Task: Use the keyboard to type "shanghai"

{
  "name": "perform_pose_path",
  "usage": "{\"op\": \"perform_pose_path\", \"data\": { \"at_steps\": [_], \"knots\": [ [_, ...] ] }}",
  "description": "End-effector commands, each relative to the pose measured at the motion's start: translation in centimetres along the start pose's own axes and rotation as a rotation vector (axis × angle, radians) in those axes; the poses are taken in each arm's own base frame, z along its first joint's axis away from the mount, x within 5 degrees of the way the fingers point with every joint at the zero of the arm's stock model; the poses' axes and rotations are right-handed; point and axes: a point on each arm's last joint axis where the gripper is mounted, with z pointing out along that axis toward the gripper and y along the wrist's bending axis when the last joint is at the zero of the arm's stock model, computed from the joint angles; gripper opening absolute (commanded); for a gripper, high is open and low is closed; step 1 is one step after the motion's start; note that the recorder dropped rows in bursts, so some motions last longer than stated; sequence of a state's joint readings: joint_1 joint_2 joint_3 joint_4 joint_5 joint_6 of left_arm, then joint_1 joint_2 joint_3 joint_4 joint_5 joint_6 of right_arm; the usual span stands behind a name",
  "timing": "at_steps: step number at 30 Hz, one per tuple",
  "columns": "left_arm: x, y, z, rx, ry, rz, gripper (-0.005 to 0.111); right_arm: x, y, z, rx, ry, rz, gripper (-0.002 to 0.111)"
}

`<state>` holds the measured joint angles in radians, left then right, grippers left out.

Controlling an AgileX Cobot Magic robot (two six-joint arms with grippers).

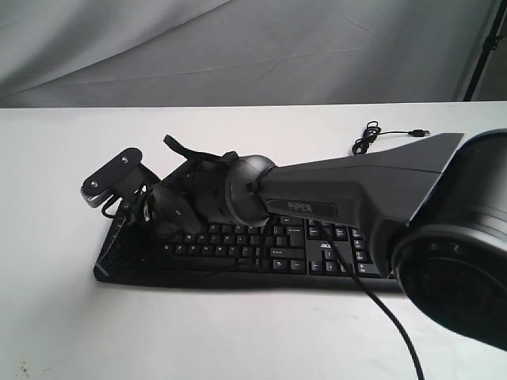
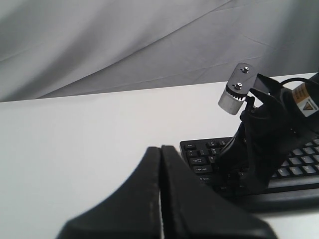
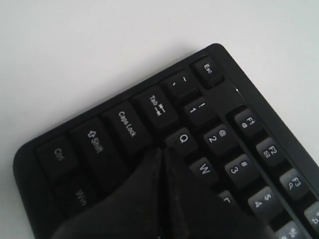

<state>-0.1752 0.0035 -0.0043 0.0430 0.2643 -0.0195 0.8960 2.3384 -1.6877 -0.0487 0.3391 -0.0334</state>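
Black plastic full-size keyboard (image 1: 301, 253) flat on the white tabletop (image 1: 238, 332), thin black USB cable (image 1: 380, 134) coiled behind. Clenched over its left end, right gripper (image 3: 162, 149), tip pinched together beside Q and Caps Lock. Probably short of S: slide along the home row, then press straight down with the tip alone, sparing neighbours. Clenched too, left gripper (image 2: 160, 149), off the keyboard's left edge above the tabletop, with room to wait.

We see our left hand (image 2: 160, 152), fingers pressed together, over the white counter (image 2: 75, 149); the right arm (image 2: 264, 134) overlaps the keyboard (image 2: 299, 162).
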Motion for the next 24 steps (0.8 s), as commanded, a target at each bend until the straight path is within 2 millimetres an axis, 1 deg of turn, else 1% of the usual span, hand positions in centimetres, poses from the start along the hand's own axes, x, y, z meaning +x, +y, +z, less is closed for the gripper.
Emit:
{"op": "perform_pose_path", "data": {
  "at_steps": [1, 5, 7, 12, 15, 19, 24],
  "knots": [
    [0.1, 0.0, 0.0, 0.003, -0.002, -0.001, 0.0, -0.9, -0.2, -1.9, 0.016, 0.018, -0.053, 0.0],
    [0.1, 0.0, 0.0, 0.003, -0.002, -0.001, 0.0, -1.1, -0.4, -3.9, 0.027, -0.01, -0.065, 0.0],
    [0.1, 0.0, 0.0, 0.003, -0.002, -0.001, 0.0, -0.7, -0.7, -4.8, 0.031, -0.012, -0.058, 0.0],
    [0.1, 0.0, 0.0, 0.003, -0.002, -0.001, 0.0, 1.5, -2.1, -7.1, 0.046, -0.006, -0.014, 0.0],
    [0.1, 0.0, 0.0, 0.003, -0.002, -0.001, 0.0, 3.2, -2.8, -7.9, 0.049, 0.0, 0.024, 0.0],
    [0.1, 0.0, 0.0, 0.003, -0.002, -0.001, 0.0, 5.2, -3.4, -7.9, 0.052, 0.018, 0.066, 0.0],
    [0.1, 0.0, 0.0, 0.003, -0.002, -0.001, 0.0, 6.0, -3.4, -7.2, 0.05, 0.026, 0.067, 0.0]
  ]
}}
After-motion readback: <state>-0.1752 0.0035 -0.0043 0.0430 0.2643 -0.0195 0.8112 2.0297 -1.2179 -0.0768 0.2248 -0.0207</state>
